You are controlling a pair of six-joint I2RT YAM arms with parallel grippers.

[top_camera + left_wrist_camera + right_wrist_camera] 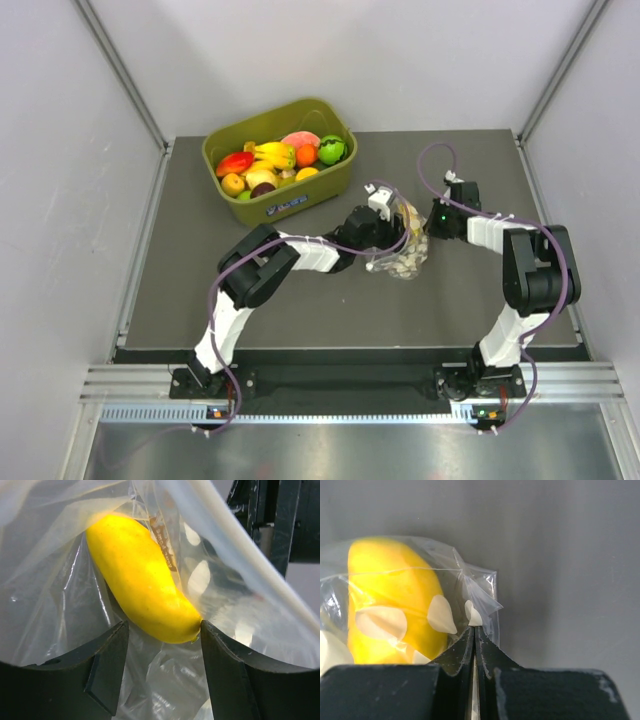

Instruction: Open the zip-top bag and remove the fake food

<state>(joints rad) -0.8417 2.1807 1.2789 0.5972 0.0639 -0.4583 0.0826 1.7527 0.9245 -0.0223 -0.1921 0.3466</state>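
The zip-top bag (405, 258) sits between the two grippers near the middle of the dark surface (300, 310), to the right of the olive-green tub (300, 198) holding other fake food (275, 155). The right gripper (474, 628) is fully closed, pinching a fold of the bag's clear edge. The left gripper (165, 630) has its jaws well apart inside the bag's open mouth. The end of the yellow fake fruit (140, 580) inside fills the gap and touches one finger, but I cannot tell whether it is clamped.
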